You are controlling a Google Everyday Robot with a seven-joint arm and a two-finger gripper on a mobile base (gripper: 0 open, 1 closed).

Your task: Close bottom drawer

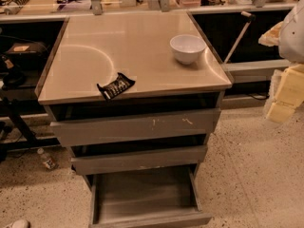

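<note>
- A black packet (116, 86) lies at the bench top's front edge, left of centre.
- The bottom drawer (142, 194) stands pulled out below the front edge. Its open tray faces up, and its front panel runs left to right, parallel to that edge.
- A white bowl (188, 48) sits near the right edge.
- The gripper (285, 99) hangs well right of the front right corner, off the bench. It is wide open.

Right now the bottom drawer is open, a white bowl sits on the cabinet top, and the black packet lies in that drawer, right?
No: the camera view shows the black packet on the cabinet top, at its front edge. The bottom drawer is open and the white bowl on top; the gripper is at far right.
</note>
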